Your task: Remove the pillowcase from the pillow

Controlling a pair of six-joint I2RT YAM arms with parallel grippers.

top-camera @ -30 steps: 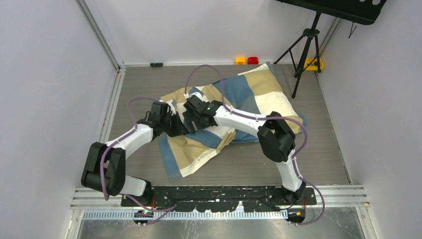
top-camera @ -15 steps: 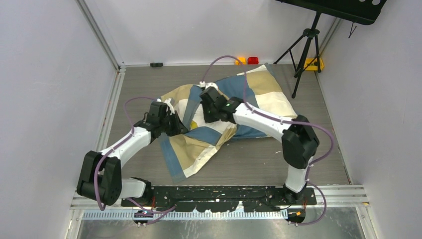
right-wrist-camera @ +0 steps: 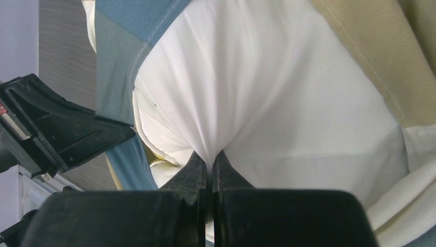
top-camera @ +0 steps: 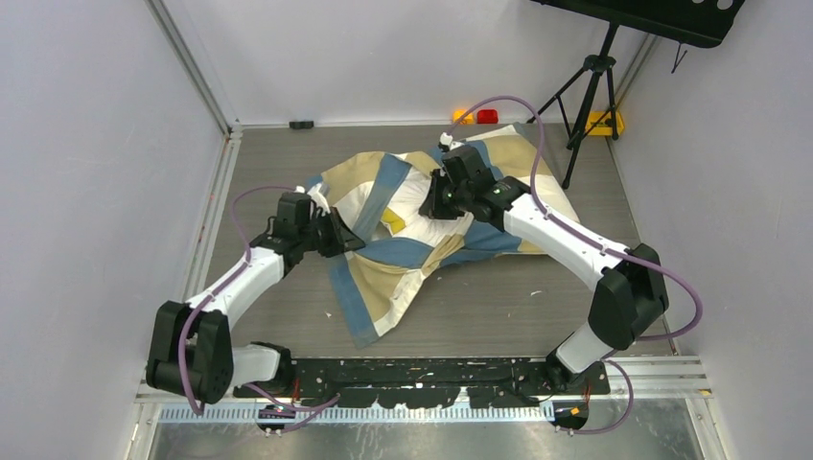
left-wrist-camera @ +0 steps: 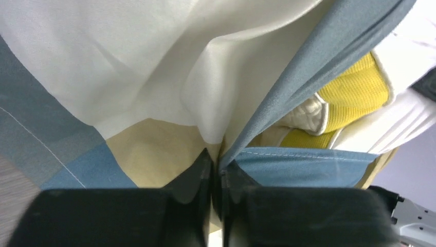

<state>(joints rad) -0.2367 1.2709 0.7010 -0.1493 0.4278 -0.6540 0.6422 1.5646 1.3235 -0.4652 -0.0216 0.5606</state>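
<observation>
L pincer [top-camera: 351,241] & R pincer [top-camera: 437,205] both pinched closed.

pillowcase [top-camera: 398,283]: one;
pillow [top-camera: 414,206]: one;
robot arms: two; left arm [top-camera: 235,283], right arm [top-camera: 566,240];
tripod [top-camera: 587,96]: one;
small coloured boxes, upper right of the frame: three; orange box [top-camera: 463,117], red box [top-camera: 487,116], yellow box [top-camera: 604,122]

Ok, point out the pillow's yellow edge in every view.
Top external: yellow edge mid-table, peeking from the pillowcase opening.
Left wrist: right of centre, behind the blue hem.
Right wrist: not clearly in view.
Shared landmark: the blue hem, left of the edge in top external, upper left in right wrist.
</observation>
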